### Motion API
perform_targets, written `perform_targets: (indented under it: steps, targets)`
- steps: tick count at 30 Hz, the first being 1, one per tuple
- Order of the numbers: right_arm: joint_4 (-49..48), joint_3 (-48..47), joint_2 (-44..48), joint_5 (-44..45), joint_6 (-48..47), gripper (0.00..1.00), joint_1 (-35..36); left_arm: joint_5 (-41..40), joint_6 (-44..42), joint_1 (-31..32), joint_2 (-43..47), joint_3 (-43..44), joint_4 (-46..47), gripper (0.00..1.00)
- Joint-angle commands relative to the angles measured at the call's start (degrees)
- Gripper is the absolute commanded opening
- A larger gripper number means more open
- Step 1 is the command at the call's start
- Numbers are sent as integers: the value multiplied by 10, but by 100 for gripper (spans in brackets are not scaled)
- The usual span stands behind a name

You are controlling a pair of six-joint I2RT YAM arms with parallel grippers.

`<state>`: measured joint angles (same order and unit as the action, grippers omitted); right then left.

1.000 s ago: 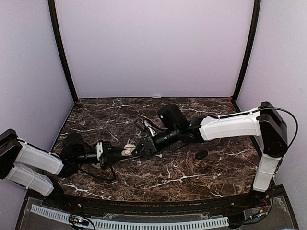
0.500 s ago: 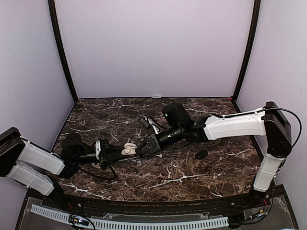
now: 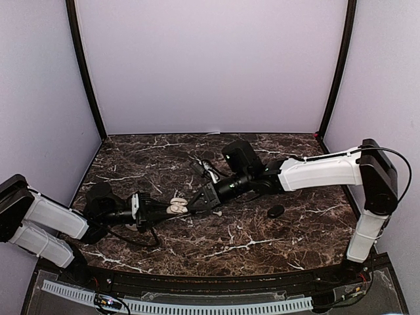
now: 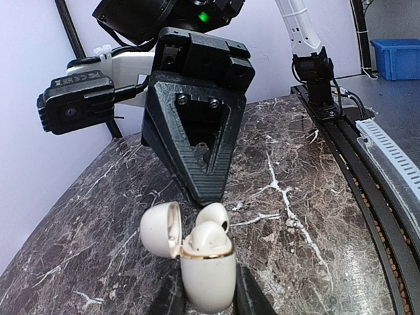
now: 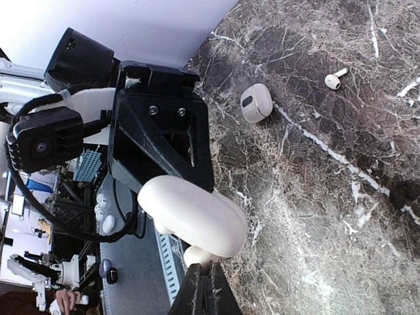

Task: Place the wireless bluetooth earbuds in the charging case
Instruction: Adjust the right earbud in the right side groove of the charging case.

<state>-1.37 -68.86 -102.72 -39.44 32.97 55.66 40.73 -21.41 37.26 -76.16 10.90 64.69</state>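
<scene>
1. Left tool [image 4: 209,305] clenched on the open white charging case [image 4: 209,279], held upright with its lid [image 4: 161,227] flipped back.
2. Seated earbud [image 4: 209,235] sits in the case mouth.
3. Right tool [image 5: 202,279] pinched closed on a second earbud [image 5: 195,254] (white, right at the case opening).
4. Closed spare case [image 5: 256,103] and loose earbud [image 5: 335,79] lie on the worktop [image 5: 328,197], near each other, not touching.

Pinched together within the last second, from a part-open spread, at the right gripper [image 5: 202,275], and brought tip-first up to the open charging case [image 4: 209,279]. Swung slightly outward at the right arm's elbow [image 3: 379,172] over the same span, and carried a touch rightward along the white forearm [image 3: 321,172].
</scene>
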Motion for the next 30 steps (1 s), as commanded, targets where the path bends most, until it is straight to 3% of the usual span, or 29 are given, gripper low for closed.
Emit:
perform_targets:
  steps: [1,19,26,30]
  targets:
    - [-32,-2,-14,-11,5,3,-2,13,-1,4,9,15,19,0]
    - [-29,64,84,45,-88,10,-12,25,95,3,-27,9,137,0]
    - [-124,142,151,132,-131,13,-12,86,166,2,-64,27,209,0]
    - [-117,134,141,206,-171,7,-15,101,180,2,-63,36,215,0]
